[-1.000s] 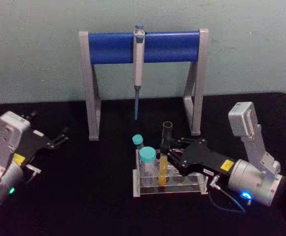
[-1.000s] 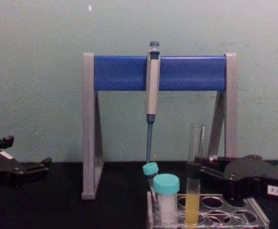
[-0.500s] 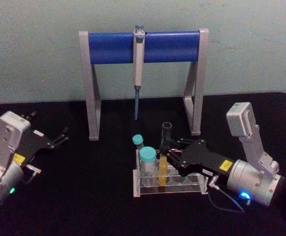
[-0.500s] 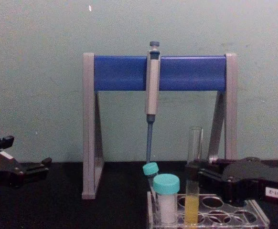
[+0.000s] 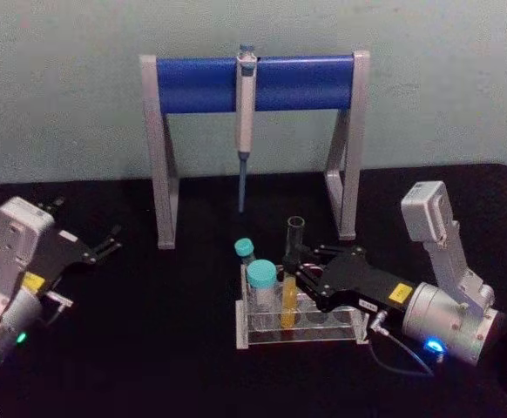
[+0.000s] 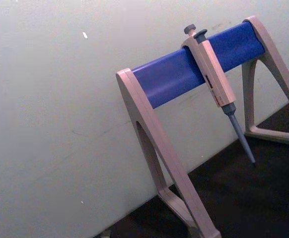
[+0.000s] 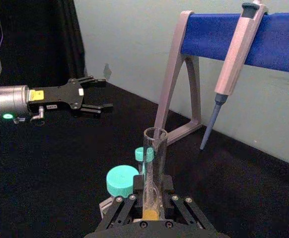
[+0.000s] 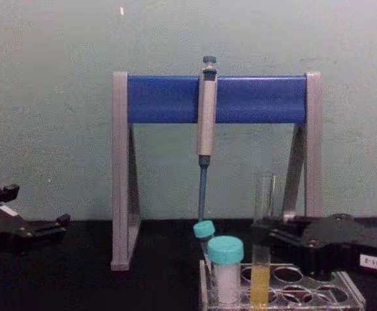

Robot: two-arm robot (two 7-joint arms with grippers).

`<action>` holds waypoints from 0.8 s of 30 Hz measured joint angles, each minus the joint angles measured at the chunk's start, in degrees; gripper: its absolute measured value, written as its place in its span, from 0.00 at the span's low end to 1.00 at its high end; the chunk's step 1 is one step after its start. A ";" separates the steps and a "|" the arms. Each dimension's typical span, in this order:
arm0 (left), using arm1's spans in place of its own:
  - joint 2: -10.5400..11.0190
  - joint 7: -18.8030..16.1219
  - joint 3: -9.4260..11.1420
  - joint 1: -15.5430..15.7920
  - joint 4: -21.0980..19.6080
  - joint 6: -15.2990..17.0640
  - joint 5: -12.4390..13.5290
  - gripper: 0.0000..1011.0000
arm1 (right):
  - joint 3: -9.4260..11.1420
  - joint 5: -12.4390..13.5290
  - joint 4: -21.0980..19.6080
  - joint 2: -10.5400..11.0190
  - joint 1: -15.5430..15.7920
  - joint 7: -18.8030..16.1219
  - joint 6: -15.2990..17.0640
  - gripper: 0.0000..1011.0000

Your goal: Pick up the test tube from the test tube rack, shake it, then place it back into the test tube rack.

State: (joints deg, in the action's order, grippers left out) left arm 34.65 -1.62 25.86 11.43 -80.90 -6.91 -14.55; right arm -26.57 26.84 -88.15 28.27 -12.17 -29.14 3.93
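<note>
Test tube standing upright in the test tube rack — right gripper pinching it.

Likely the put-back stage: fingers seemingly clamping the glass; next, opening to release the tube in the rack. Left gripper idling spread, well apart.

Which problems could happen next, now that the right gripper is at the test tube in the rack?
1. The test tube is uncapped and holds yellow liquid; knocking it may spill it.
2. The right gripper holds glass, so squeezing hard could crack it.
3. Two teal-capped vials stand close beside it in the test tube rack, so a sideways retreat may knock them. The left gripper rests far away.
</note>
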 joint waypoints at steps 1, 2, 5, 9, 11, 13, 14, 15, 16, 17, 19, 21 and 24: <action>0.00 0.00 0.00 0.00 0.00 0.00 0.00 0.99 | 0.00 0.00 0.00 0.01 0.01 0.00 0.00 0.23; 0.00 0.00 0.00 0.00 0.00 0.00 0.00 0.99 | 0.00 0.00 -0.01 0.02 0.01 0.00 -0.01 0.23; 0.00 0.00 0.00 0.00 0.01 0.00 0.00 0.99 | 0.02 0.00 -0.01 0.02 0.02 0.00 -0.02 0.27; 0.00 0.00 0.00 0.00 0.01 0.00 0.00 0.99 | 0.02 0.00 -0.04 0.05 0.04 0.00 -0.04 0.37; 0.00 0.00 0.00 0.00 0.01 0.00 0.00 0.99 | 0.02 0.00 -0.06 0.05 0.05 0.00 -0.05 0.45; 0.00 0.00 0.00 0.00 0.00 0.00 0.00 0.99 | 0.02 0.00 -0.06 0.05 0.06 0.00 -0.05 0.49; 0.00 0.00 0.00 0.00 0.00 0.00 0.00 0.99 | 0.02 0.00 -0.07 0.05 0.07 0.00 -0.05 0.54; 0.00 0.00 0.00 0.00 0.00 0.00 0.00 0.99 | 0.02 0.01 -0.08 0.06 0.07 0.00 -0.05 0.57; 0.00 0.00 0.00 0.00 0.00 0.00 0.00 0.99 | 0.02 0.01 -0.08 0.05 0.08 0.00 -0.05 0.60; 0.00 0.00 0.00 0.00 0.00 0.00 0.00 0.99 | 0.02 0.01 -0.08 0.06 0.08 0.00 -0.05 0.62; 0.00 0.00 0.00 0.00 0.00 0.00 0.00 0.99 | 0.02 0.01 -0.09 0.06 0.08 0.00 -0.05 0.69; 0.00 0.00 0.00 0.00 0.01 0.00 0.00 0.99 | 0.02 0.02 -0.10 0.05 0.08 0.00 -0.05 0.76; 0.00 0.00 0.00 0.00 0.01 0.00 0.00 0.99 | 0.02 0.03 -0.10 0.06 0.08 0.00 -0.05 0.84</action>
State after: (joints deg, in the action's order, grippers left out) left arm 34.65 -1.62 25.86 11.43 -80.90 -6.91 -14.55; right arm -26.54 26.87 -88.25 28.33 -12.09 -29.14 3.89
